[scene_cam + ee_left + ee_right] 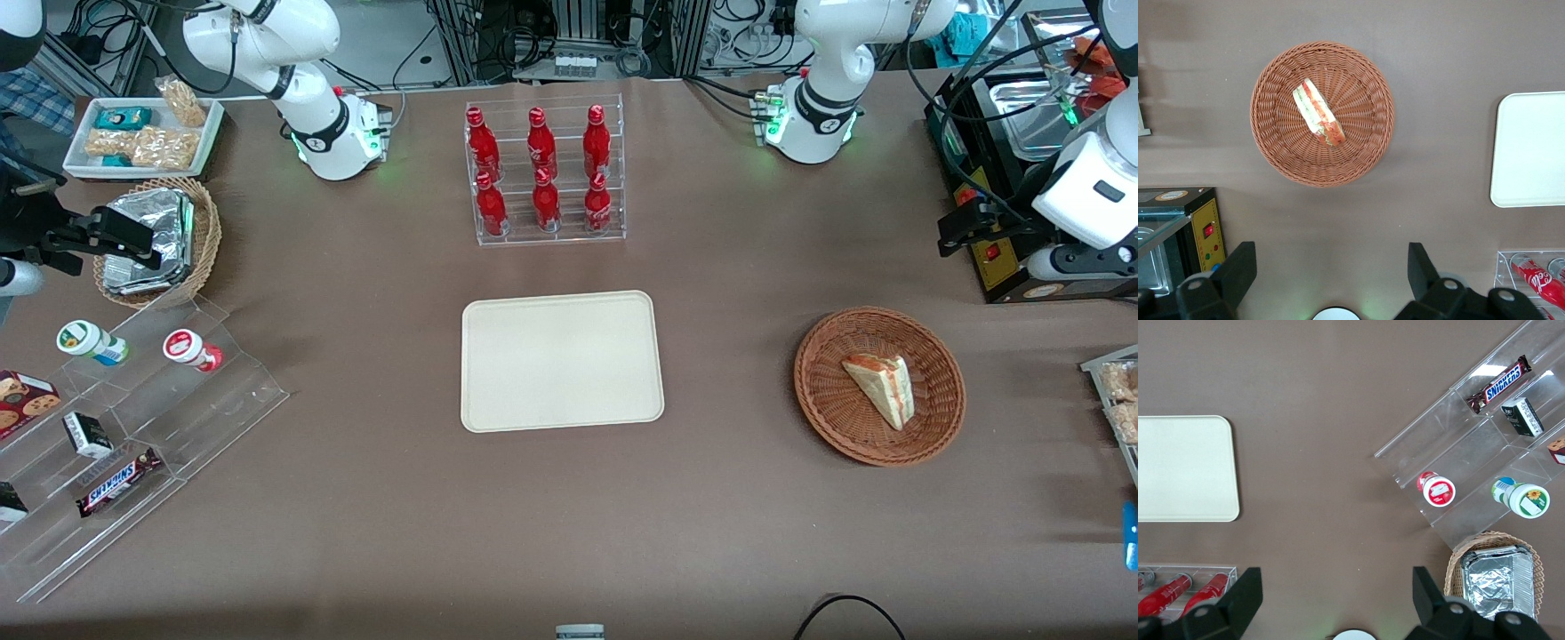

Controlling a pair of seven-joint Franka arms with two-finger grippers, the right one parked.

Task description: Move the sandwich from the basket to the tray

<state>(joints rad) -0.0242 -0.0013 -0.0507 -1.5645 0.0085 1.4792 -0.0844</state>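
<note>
The sandwich (880, 387) lies loose in the basket (827, 413), well apart from the bare tray (560, 360), in the front view, and the wrist view shows the gripper (1331, 273) hanging above, fingers (1238, 270) spread and holding nothing, ready to descend

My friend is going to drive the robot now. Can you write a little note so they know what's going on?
Gripper: open, holding nothing, up in the air above the table beside the basket, farther from the front camera than it.
Sandwich: lying in the basket, toward the working arm's end of the table.
Tray: mid-table, nothing on it, in front of the rack of red bottles.
Done: nothing yet; the sandwich is untouched.
Left: bring the gripper down over the sandwich, grip it, lift it out, carry it to the tray, set it down and let go.
</note>
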